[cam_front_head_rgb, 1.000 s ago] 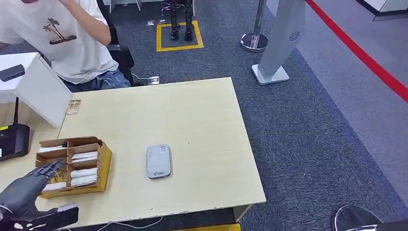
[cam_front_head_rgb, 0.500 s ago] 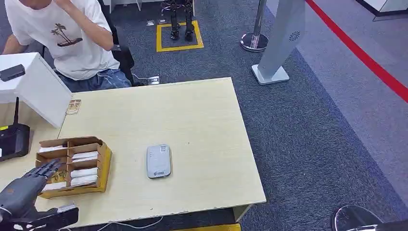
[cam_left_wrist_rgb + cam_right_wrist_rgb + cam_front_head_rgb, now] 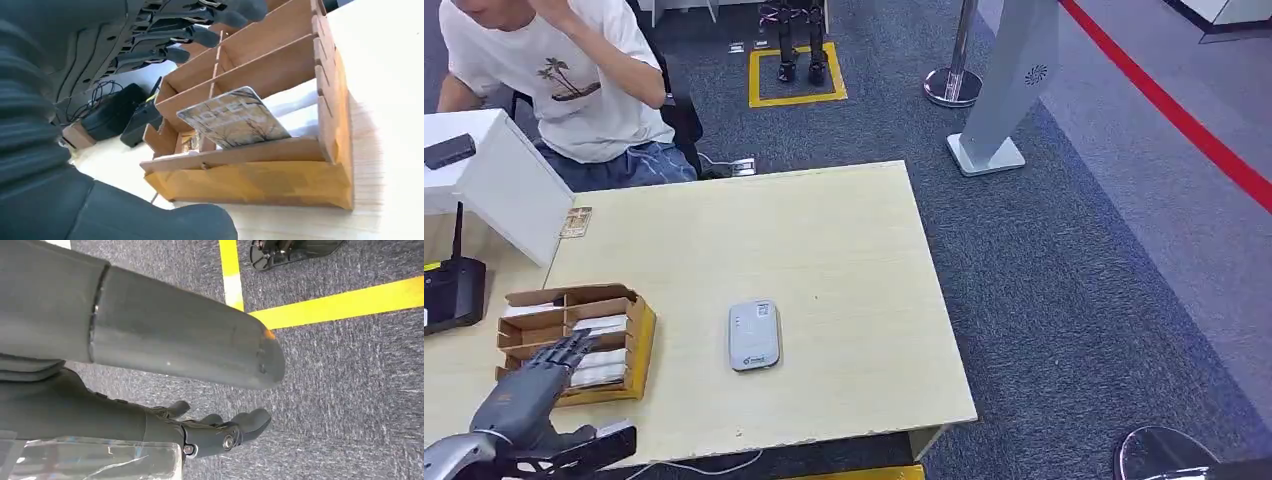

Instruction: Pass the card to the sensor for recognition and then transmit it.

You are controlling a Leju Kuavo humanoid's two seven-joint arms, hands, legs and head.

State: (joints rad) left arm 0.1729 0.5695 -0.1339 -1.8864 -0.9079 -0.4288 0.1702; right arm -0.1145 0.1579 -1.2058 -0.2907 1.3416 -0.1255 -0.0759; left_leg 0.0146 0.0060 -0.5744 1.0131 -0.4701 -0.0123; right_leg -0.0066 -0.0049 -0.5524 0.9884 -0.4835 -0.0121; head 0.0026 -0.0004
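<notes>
A brown cardboard organiser (image 3: 632,338) with several compartments of white cards stands near the table's front left. My left hand (image 3: 532,388) hovers over its near compartments, fingers spread and empty. In the left wrist view a card with a tree picture (image 3: 234,119) leans tilted in the nearest compartment of the organiser (image 3: 280,175), under my outstretched fingers (image 3: 200,36). The grey card sensor (image 3: 754,334) lies flat on the table, right of the organiser. My right hand (image 3: 220,432) hangs over the carpet with fingers loosely apart, holding nothing.
A person in a white T-shirt (image 3: 574,80) sits behind the table's far left. A white box (image 3: 494,180) and a black device (image 3: 449,295) stand at the left. A small card (image 3: 576,221) lies near the box. The wooden table (image 3: 844,270) ends at the right over carpet.
My left hand has moved forward and right, from the organiser's left edge to above its near compartments. The person has shifted slightly on the seat.
</notes>
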